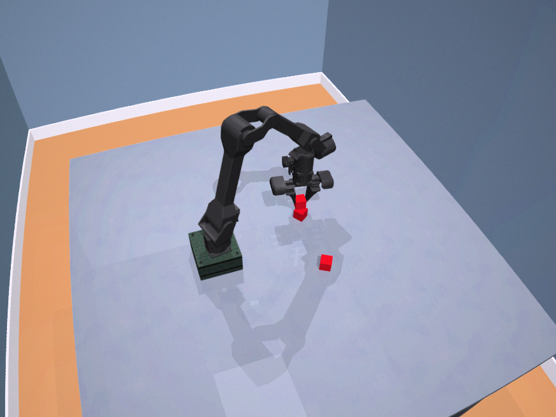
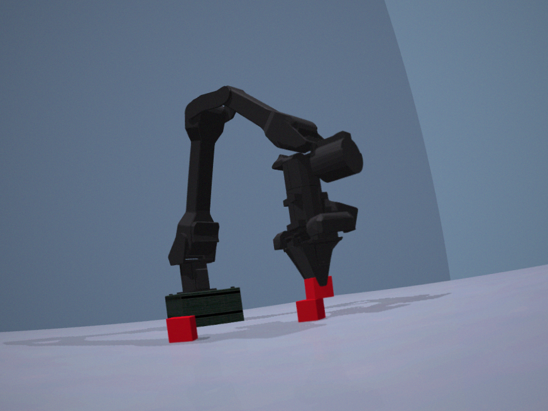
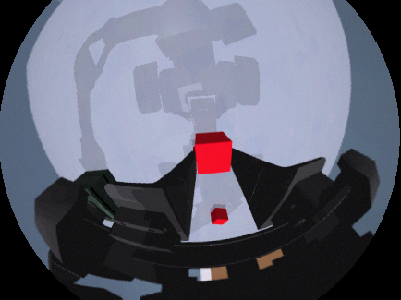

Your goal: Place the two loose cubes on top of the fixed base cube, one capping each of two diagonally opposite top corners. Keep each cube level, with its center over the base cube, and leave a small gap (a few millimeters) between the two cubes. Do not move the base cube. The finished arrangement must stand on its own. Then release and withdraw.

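My gripper [image 1: 301, 199] [image 2: 317, 281] [image 3: 212, 153] points down and is slightly open, its fingertips close on either side of a red cube [image 1: 300, 202] [image 2: 312, 288] [image 3: 212, 159]. This cube looks level and appears to rest on top of the red base cube [image 1: 300, 214] [image 2: 310, 310], offset toward the back right in the exterior view. The base cube stands turned relative to it and is hidden in the wrist view. The other loose red cube [image 1: 326, 263] [image 2: 181, 329] [image 3: 219, 216] lies flat on the table, apart from the stack.
The arm's dark green base block [image 1: 217, 259] [image 2: 214, 306] stands left of the stack in the top view. The arm arches from it to above the stack. The grey-blue table [image 1: 394, 324] has its far edge behind the stack, with walls beyond.
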You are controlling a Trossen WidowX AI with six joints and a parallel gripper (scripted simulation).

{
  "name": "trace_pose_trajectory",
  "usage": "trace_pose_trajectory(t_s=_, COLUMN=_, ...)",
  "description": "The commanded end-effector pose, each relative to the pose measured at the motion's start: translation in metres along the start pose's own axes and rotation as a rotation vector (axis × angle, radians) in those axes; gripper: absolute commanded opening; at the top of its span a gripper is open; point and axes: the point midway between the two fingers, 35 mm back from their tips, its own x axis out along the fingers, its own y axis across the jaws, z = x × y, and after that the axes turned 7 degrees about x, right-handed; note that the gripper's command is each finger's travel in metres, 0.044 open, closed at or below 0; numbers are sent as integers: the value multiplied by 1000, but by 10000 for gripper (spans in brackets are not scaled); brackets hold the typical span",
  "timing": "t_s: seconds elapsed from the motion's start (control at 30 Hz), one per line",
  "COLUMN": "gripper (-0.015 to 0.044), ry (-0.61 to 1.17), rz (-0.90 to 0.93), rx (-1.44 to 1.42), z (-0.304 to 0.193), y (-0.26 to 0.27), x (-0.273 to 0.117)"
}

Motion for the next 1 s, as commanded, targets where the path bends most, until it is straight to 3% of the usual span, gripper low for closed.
trace_pose_trajectory(t_s=0.0, gripper=205, ry=0, rz=-1, rx=2, z=0, y=0, x=0)
trace_pose_trajectory(t_s=0.97, gripper=205, ry=0, rz=0, rx=0, z=0, y=0, x=-30)
